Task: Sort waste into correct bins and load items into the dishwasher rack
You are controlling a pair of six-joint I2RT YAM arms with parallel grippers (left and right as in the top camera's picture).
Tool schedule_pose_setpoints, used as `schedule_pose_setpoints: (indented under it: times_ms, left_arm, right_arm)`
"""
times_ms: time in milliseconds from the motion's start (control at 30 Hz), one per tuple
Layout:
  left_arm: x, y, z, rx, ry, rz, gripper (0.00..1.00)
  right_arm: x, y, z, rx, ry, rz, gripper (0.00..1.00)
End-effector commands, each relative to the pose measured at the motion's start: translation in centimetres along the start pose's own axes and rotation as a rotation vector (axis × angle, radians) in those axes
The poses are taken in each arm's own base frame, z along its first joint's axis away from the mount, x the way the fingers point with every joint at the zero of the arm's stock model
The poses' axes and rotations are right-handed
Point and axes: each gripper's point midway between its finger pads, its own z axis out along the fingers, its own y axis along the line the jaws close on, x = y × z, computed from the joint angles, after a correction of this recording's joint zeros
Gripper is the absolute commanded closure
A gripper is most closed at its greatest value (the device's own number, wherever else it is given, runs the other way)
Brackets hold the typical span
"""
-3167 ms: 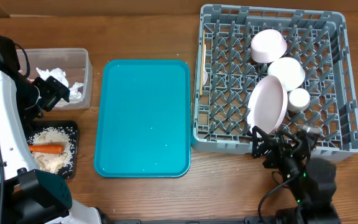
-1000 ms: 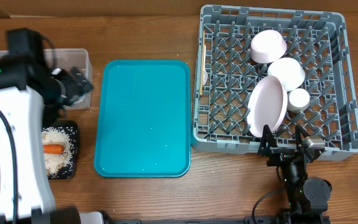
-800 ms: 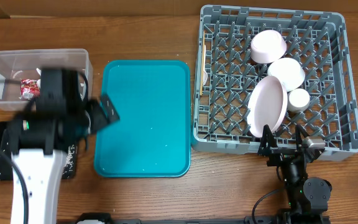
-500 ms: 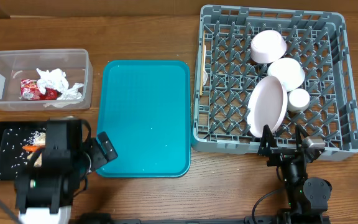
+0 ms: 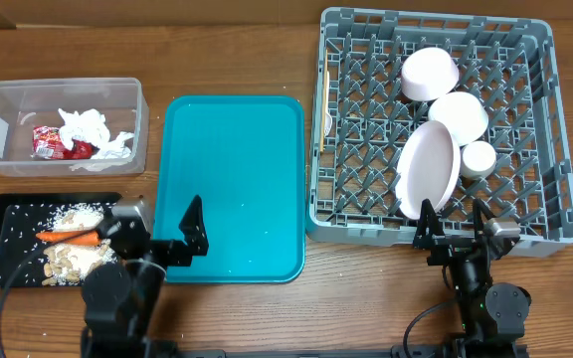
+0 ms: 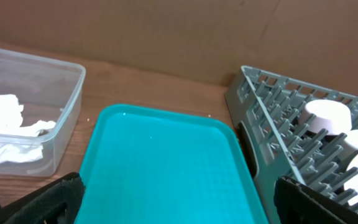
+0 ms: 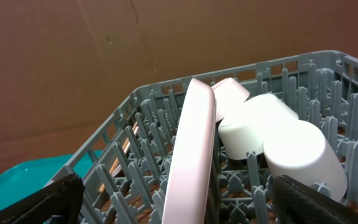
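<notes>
Teal tray (image 5: pixel 232 189): bare; directly ahead of the left gripper (image 5: pixel 164 227), its near-left corner under one fingertip.
Left fingers: spread wide, holding nothing.
Right gripper (image 5: pixel 453 227): fingers spread wide, holding nothing; fingertips over the near wall of the dishwasher rack (image 5: pixel 366 119).
Waste: napkins (image 5: pixel 88 127) and red wrapper (image 5: pixel 50 142) in the clear tub (image 5: pixel 8 104), well ahead and left of the left fingers; carrot (image 5: pixel 68 237) and rice (image 5: pixel 76 214) on the black tray (image 5: pixel 3 214), just left of them.
Items: plate (image 5: pixel 428 169) on edge just ahead of the right fingers; pink bowl (image 5: pixel 429 74), white bowl (image 5: pixel 458 115) and cup (image 5: pixel 477 159) beyond it.
Task state: judged complete.
Risk, right: a forward move may tip the plate off its pegs.
Risk, left: a low leftward sweep may clip the black tray and scatter rice.
</notes>
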Motion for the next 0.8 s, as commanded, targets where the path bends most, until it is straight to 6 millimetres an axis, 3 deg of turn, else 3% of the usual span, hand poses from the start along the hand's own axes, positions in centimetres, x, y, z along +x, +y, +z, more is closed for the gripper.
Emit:
schedule_pose_setpoints:
  times_ms: [0,267,467,767]
  left_arm:
    - [1.6,0.0,-0.1,0.040,-0.059,0.039,0.00]
    - [3.3,0.5,0.5,0.076,-0.194,0.056,0.00]
    - [5.1,1.7,0.7,0.028,-0.131,0.113,0.00]
    - [4.7,2.7,0.6,-0.016,-0.142,0.132,0.00]
  right_arm:
    - [0.2,-0.3,0.0,0.012,-0.003,-0.007,0.00]
    - [0.2,-0.3,0.0,0.012,-0.004,-0.007,0.00]
    - [0.2,-0.3,0.0,0.012,-0.003,-0.007,0.00]
    - [0.2,-0.3,0.0,0.012,-0.003,-0.007,0.00]
